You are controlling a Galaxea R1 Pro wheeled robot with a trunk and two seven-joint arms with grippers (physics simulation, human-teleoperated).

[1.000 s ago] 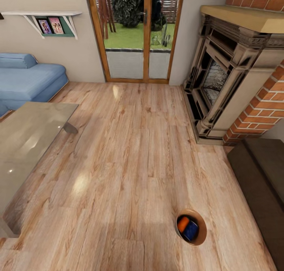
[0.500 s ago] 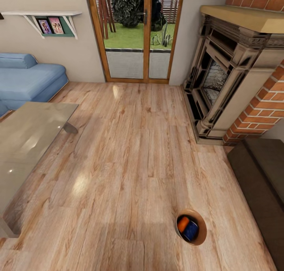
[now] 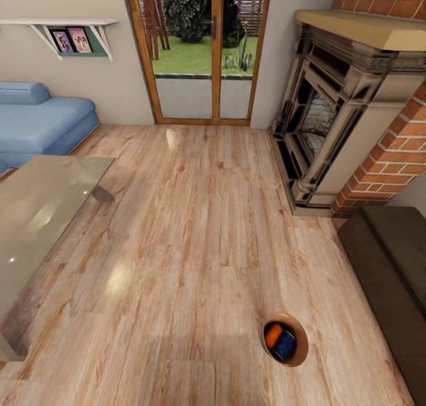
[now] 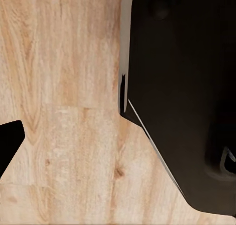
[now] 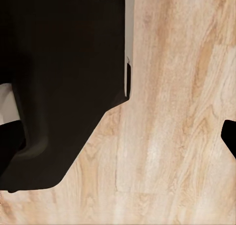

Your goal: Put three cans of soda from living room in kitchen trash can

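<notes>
Tash can [image 3: 286, 339]: on the living-room floor [image 3: 195, 240] near the dark low cabinet [image 3: 390, 276], holding an orange can [image 3: 273, 335] and a blue can [image 3: 284, 345]. My pincers: open and empty. Risk: clipping it while driving, tipping cans out.

A: We see a bright, evenly lit room; daylight enters through the glass doors [image 3: 201, 51], leaving pale glare patches on the wood floor [image 3: 177, 217].

B: We note soft reflections on the glass table [image 3: 41, 205], sharp focus, and black robot bodywork [image 4: 187, 87] without detail
</notes>
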